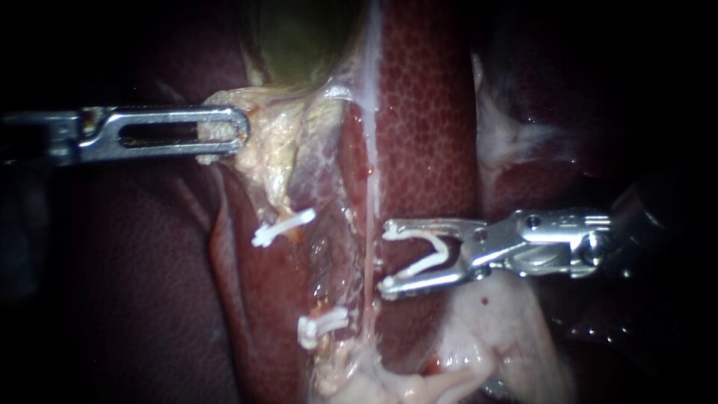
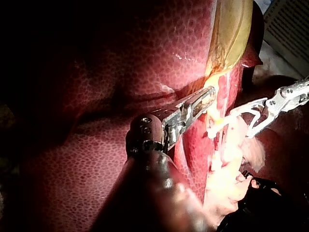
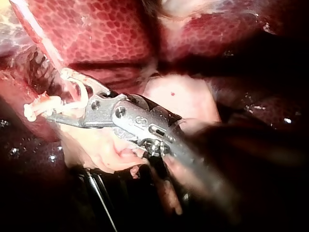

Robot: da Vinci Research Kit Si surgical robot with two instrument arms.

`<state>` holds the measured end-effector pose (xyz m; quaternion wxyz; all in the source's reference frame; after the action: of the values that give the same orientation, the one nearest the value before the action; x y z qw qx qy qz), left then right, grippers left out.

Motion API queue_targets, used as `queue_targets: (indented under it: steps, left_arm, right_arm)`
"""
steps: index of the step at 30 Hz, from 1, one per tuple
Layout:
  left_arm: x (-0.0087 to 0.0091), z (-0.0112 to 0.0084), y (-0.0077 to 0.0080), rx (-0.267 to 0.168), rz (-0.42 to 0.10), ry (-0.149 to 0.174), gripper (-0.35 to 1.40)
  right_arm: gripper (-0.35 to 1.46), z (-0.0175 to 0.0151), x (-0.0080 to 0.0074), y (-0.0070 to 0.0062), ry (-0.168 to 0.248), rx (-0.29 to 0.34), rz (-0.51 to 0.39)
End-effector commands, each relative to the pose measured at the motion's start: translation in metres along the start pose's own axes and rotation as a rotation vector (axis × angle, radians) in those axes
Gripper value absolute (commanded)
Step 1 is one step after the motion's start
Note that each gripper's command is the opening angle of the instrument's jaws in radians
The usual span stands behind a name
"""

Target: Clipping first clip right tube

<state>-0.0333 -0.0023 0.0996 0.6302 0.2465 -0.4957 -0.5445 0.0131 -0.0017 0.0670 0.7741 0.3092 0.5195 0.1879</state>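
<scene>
The right tube (image 1: pixel 369 247) is a thin pink strand running down beside the liver (image 1: pixel 426 112). My right instrument (image 1: pixel 385 258) comes in from the right, its jaws spread wide and carrying an open white clip (image 1: pixel 428 258); the tips sit just short of the tube, which lies ahead of them. The right wrist view shows the same clip (image 3: pixel 41 106) in the jaws of that instrument (image 3: pixel 46 99). My left instrument (image 1: pixel 232 135) is shut on pale fatty tissue (image 1: pixel 258 142) below the green gallbladder (image 1: pixel 299 37), and holds it leftward. Its tip (image 2: pixel 210 92) also shows in the left wrist view.
Three white clips (image 1: pixel 283 228) (image 1: pixel 321 325) sit shut on the left tube. Pale loose tissue (image 1: pixel 486 322) lies under my right instrument. Dark red liver (image 1: pixel 134 284) fills the left side.
</scene>
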Motion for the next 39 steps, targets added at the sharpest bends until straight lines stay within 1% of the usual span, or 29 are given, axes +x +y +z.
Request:
queue_targets:
  steps: [1, 5, 8, 12, 20, 23, 25, 28, 32, 36, 39]
  left_arm:
    - [0.0, 0.0, 0.0, 0.0, 0.0, 0.0, -0.35]
    - [0.0, 0.0, 0.0, 0.0, 0.0, 0.0, -0.35]
    - [0.0, 0.0, 0.0, 0.0, 0.0, 0.0, -0.35]
    - [0.0, 0.0, 0.0, 0.0, 0.0, 0.0, -0.35]
    - [0.0, 0.0, 0.0, 0.0, 0.001, 0.0, -0.35]
    - [0.0, 0.0, 0.0, 0.0, 0.001, 0.0, -0.35]
    - [0.0, 0.0, 0.0, 0.0, 0.001, 0.0, -0.35]
    - [0.0, 0.0, 0.0, 0.0, 0.001, 0.0, -0.35]
    - [0.0001, 0.0, 0.0, 0.0, 0.001, 0.0, -0.35]
    - [0.0001, 0.0, 0.0, 0.0, 0.001, 0.0, -0.35]
    - [0.0001, 0.0, 0.0, 0.0, 0.001, 0.0, -0.35]
  right_arm:
    - [0.6, 0.0003, -0.0005, 0.0002, 0.0, 0.002, 0.006]
    - [0.6, 0.0017, -0.0021, 0.0009, -0.004, 0.012, 0.025]
    - [0.6, 0.0025, -0.0027, 0.0011, -0.013, 0.012, 0.031]
    - [0.6, 0.0037, -0.0032, 0.0012, -0.014, 0.017, 0.038]
    - [0.59, 0.0053, -0.0039, 0.0011, -0.017, 0.038, 0.059]
    - [0.58, 0.006, -0.004, 0.001, -0.019, 0.05, 0.08]
    - [0.58, 0.0063, -0.004, 0.001, -0.009, 0.062, 0.099]
    - [0.57, 0.0067, -0.0039, 0.001, 0.018, 0.076, 0.12]
    - [0.55, 0.0068, -0.0038, 0.0011, 0.021, 0.077, 0.126]
    - [0.48, 0.0066, -0.0038, 0.0012, 0.021, 0.078, 0.138]
    - [0.31, 0.0063, -0.004, 0.0012, 0.018, 0.091, 0.154]
